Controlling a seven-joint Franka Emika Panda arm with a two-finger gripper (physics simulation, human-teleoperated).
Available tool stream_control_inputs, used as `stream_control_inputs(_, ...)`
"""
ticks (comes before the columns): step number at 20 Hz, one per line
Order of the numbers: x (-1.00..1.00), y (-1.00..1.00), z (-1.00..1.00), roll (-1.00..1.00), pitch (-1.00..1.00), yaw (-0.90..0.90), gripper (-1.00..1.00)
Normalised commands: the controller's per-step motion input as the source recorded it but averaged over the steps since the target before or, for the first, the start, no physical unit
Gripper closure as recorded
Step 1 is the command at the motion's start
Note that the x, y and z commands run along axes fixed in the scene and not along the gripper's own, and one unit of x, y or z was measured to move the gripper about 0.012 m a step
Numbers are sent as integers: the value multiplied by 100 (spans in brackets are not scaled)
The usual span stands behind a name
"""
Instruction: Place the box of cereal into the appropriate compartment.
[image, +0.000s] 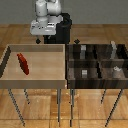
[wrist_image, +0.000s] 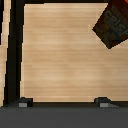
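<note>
— Wooden plank flooring (image: 100, 30) runs under everything, and two trays stand on thin metal legs. What sits on the exterior view's left?

— That is the light wooden tray (image: 35, 82), an open bin with pale walls. The box of cereal (image: 23, 64) lies inside it, near the wall on the exterior view's left, red with darker sides and set at a slant. Nothing touches it.

— And the arm?

— Behind that tray, the white Panda arm (image: 46, 12) rises from a dark base (image: 64, 29). Its gripper (image: 44, 39) hangs above the tray's far edge, well apart from the box. In the wrist view only the two fingertips (wrist_image: 23, 102) show, grey nubs standing wide apart with nothing between them.

— Further toward the exterior view's right?

— A dark tray with compartments (image: 97, 62), split by partitions. Small grey and white items sit in several cells, too blurred to name.

— Any writing?

— In the wrist view the box (wrist_image: 114, 25) is cut off at the picture's corner. Pale letters on its face look like "CRISP", but they are too coarse to be sure.
</note>
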Motion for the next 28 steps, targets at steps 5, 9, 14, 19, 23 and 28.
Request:
stream_control_inputs(5, 0, -100, 0, 0, 0, 0, -100)
stream_control_inputs(9, 0, -100, 0, 0, 0, 0, -100)
stream_control_inputs(14, 0, -100, 0, 0, 0, 0, -100)
stream_control_inputs(19, 20, -80, 0, 0, 0, 0, -100)
stream_control_inputs(23, 75, 0, 0, 0, 0, 0, -100)
stream_control_inputs(28, 60, 40, 0, 0, 0, 0, -100)
